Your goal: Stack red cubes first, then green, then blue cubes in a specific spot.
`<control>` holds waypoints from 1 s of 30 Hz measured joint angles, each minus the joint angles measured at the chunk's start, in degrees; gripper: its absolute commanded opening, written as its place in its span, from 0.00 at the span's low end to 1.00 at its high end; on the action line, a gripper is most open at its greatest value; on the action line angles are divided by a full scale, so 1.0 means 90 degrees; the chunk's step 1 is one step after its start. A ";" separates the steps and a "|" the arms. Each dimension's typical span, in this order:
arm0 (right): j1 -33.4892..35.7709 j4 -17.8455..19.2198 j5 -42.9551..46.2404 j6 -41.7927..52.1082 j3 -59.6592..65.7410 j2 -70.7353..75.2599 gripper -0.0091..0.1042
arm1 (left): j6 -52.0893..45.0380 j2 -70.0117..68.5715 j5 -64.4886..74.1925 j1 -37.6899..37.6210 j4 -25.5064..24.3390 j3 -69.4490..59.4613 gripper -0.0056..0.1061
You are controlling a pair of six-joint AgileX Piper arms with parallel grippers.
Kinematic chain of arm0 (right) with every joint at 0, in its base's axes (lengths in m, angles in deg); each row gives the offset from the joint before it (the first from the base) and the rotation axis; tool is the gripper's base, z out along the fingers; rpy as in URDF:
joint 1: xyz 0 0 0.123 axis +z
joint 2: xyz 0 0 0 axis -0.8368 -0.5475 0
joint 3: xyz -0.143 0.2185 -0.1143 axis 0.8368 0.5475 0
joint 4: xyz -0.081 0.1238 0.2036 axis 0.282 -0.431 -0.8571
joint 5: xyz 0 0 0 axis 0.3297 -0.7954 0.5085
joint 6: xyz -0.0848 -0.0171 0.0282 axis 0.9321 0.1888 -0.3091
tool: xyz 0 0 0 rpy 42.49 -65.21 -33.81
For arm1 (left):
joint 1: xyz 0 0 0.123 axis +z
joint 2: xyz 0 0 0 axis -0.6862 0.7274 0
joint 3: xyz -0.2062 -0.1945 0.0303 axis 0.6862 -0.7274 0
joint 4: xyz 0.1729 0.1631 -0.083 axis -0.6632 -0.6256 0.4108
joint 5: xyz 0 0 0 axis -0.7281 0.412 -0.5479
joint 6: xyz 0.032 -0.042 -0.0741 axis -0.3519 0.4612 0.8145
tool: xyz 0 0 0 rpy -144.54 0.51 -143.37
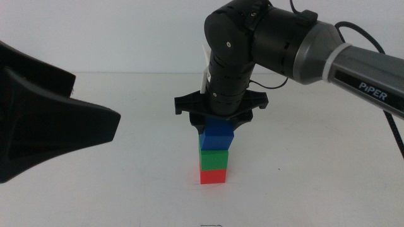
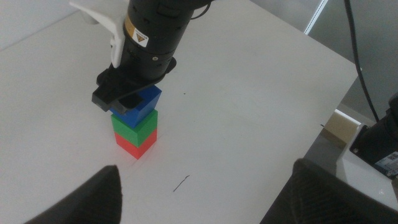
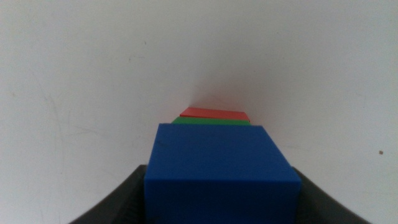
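Observation:
The red cube [image 1: 213, 176] sits on the white table, so the spot beneath it is hidden. The green cube [image 1: 214, 158] rests on it, and the blue cube [image 1: 218, 137] sits on top, shifted slightly right. My right gripper [image 1: 218, 128] reaches down from above, its jaws closed on the blue cube's sides. The left wrist view shows the stack too: red [image 2: 137, 144], green [image 2: 138, 127], blue [image 2: 147, 99], with the right gripper [image 2: 132, 106] over it. In the right wrist view the blue cube [image 3: 221, 162] fills the gap between the jaws. My left gripper [image 1: 95, 101] waits open at the left.
The white table [image 1: 315, 176] surrounds the stack. In the left wrist view its edge [image 2: 339, 93] runs down the right side, with a box and equipment [image 2: 367, 146] beyond it. A small dark mark [image 2: 181, 183] lies on the table near the stack.

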 measured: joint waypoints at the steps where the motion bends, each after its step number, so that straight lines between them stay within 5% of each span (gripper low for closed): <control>1: 0.0000 -0.0008 0.0000 0.0000 -0.0015 -0.0023 0.09 | 0.0000 0.0000 0.0000 0.0000 0.0000 0.0000 0.87; 9: 0.0000 -0.0151 -0.0001 0.0165 -0.0028 -0.0091 0.28 | 0.0000 0.0000 0.0000 0.0000 0.0000 0.0000 0.87; 13: 0.0000 -0.0164 -0.0001 0.0227 -0.0028 -0.0091 0.46 | 0.0000 0.0000 0.0000 0.0000 0.0000 0.0000 0.87; 14: 0.0000 -0.0168 -0.0001 0.0235 -0.0028 -0.0091 0.58 | 0.0000 0.0000 0.0000 0.0000 0.0000 0.0000 0.87; 18: 0.0000 -0.0168 -0.0007 0.0241 -0.0028 -0.0132 0.71 | 0.0000 0.0000 0.0000 0.0000 0.0000 0.0000 0.87; 30: 0.0000 -0.0044 -0.0032 0.0248 -0.0124 0.0447 0.77 | 0.0000 0.0000 0.0000 0.0000 0.0000 0.0000 0.87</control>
